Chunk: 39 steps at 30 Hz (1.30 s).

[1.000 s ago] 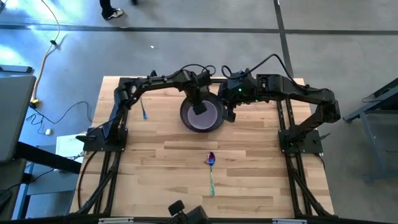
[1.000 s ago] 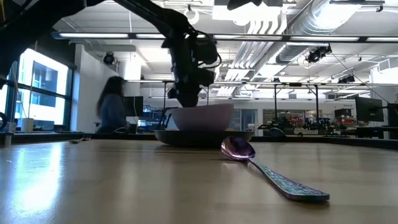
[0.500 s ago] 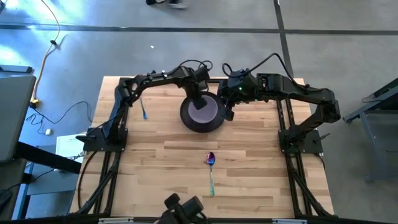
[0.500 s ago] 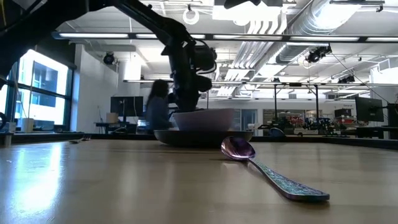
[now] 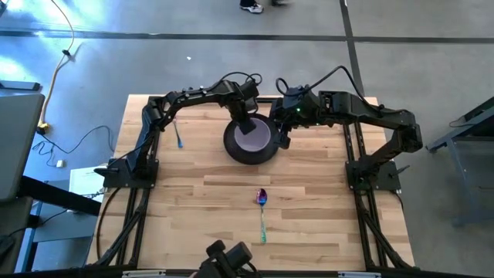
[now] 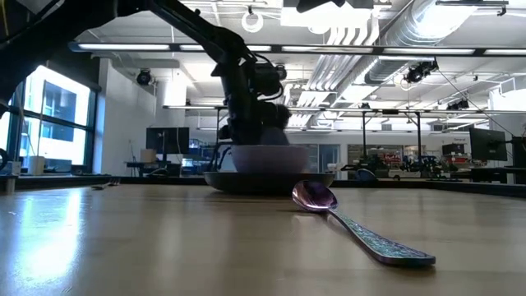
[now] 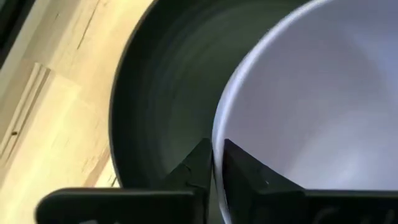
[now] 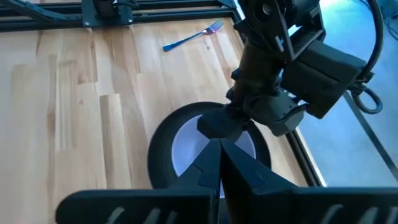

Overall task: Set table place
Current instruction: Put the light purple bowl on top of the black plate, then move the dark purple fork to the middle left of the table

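Observation:
A lavender bowl [image 5: 256, 139] sits in a dark grey round plate [image 5: 231, 151] at the table's far middle. My left gripper [image 5: 245, 126] is over the bowl's far rim, starting to open; it also shows in the left wrist view [image 7: 215, 157]. My right gripper [image 5: 284, 141] is shut high above the plate's right rim, and in its wrist view [image 8: 219, 147] the fingertips stand over the plate [image 8: 163, 149]. The purple-headed, teal-handled spoon [image 5: 262, 213] lies flat near the table's near middle. The fork [image 5: 178, 137] lies flat at the far left. My left gripper is at the bowl's rim [image 7: 217, 134] on its far side, one finger inside the bowl [image 7: 245, 174] and one outside over the plate [image 7: 196, 171]. The fingers come from above, pointing down. The bowl stands upright with its base on the plate [image 6: 246, 181]. My right gripper does not touch the plate.
Black rail frames [image 5: 143, 154] run along the table's left and right sides. Bare wood [image 5: 201, 193] lies between the plate and the spoon. A dark camera mount [image 5: 228, 259] stands at the near edge.
My left gripper has shifted a little toward the table's far edge, and is starting to open at the bowl's rim. The bowl has sunk slightly and now stands level on the plate.

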### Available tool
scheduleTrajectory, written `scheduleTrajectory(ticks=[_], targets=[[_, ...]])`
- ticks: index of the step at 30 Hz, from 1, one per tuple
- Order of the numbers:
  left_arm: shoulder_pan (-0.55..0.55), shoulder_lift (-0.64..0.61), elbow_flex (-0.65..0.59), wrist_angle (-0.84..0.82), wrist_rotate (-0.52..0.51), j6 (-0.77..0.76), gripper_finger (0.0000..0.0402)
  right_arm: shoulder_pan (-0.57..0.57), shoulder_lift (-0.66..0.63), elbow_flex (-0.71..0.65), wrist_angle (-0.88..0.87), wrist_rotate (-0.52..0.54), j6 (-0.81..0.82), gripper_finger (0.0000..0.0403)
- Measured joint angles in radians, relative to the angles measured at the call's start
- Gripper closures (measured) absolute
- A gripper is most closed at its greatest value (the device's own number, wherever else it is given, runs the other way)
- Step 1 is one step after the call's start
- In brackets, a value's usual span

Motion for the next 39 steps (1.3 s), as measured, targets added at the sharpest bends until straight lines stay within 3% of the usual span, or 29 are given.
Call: scheduleTrajectory(ticks=[15,25,32,39], targets=[[-0.002,0.000,0.005,-0.019,-0.008,0.002,0.0318,0.000,0.000,0.000,0.000,0.000,-0.022,0.0403],[-0.001,0.000,0.194,-0.150,-0.013,0.003,0.0318,0.000,0.000,0.000,0.000,0.000,-0.021,0.0403],[0.000,-0.036,0.381,-0.316,-0.144,-0.002,0.0318,0.000,-0.007,0.000,-0.002,0.002,0.001,0.0403],[0.000,-0.183,0.398,-0.473,-0.232,-0.110,0.0316,0.023,-0.016,0.001,-0.052,0.051,0.020,0.0403]])
